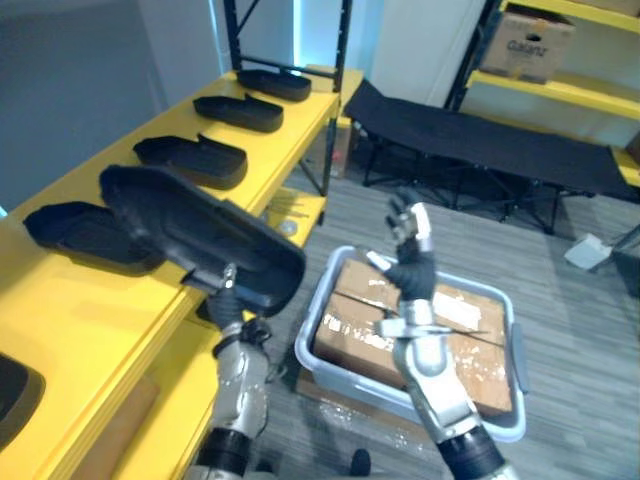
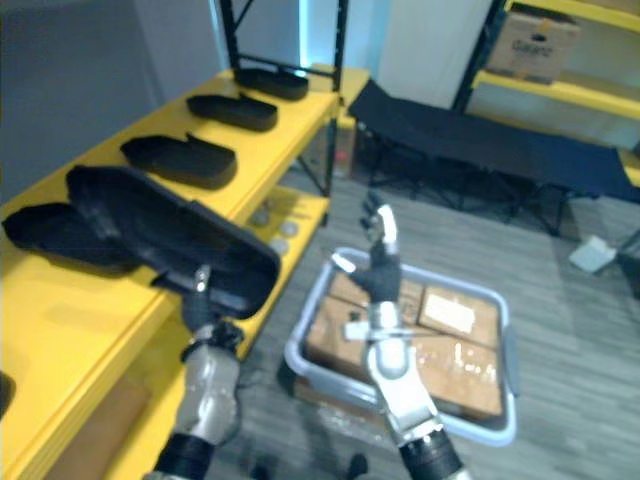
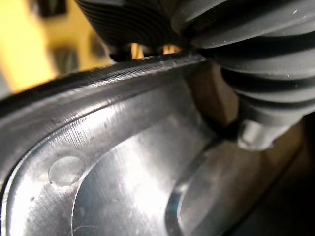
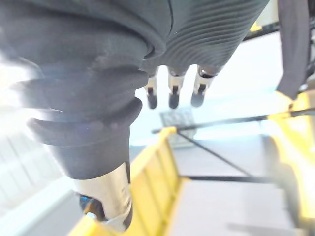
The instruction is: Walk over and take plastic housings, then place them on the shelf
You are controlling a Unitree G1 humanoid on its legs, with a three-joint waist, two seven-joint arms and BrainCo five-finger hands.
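So the left hand had the held housing pinched by its near rim. The left wrist view showed the thumb pressed on the glossy inside and the fingers curled over the other side of the edge. The black shell fanned out above and past the fingertips, tilted, hanging over the front edge of the yellow shelf and not set down yet. Beyond the fingers, the shelved housings sat in a row, one just behind the held shell.

The right hand was up in the air, fingers straight and a bit spread, holding nothing. The grey tote of cardboard boxes sat below its palm.

Looked to me like the placing step, about halfway in. I reckon the next move meant pushing the shell further over the shelf, levelling it, lowering it onto a bare patch beside its neighbour, and only then letting the fingers go.
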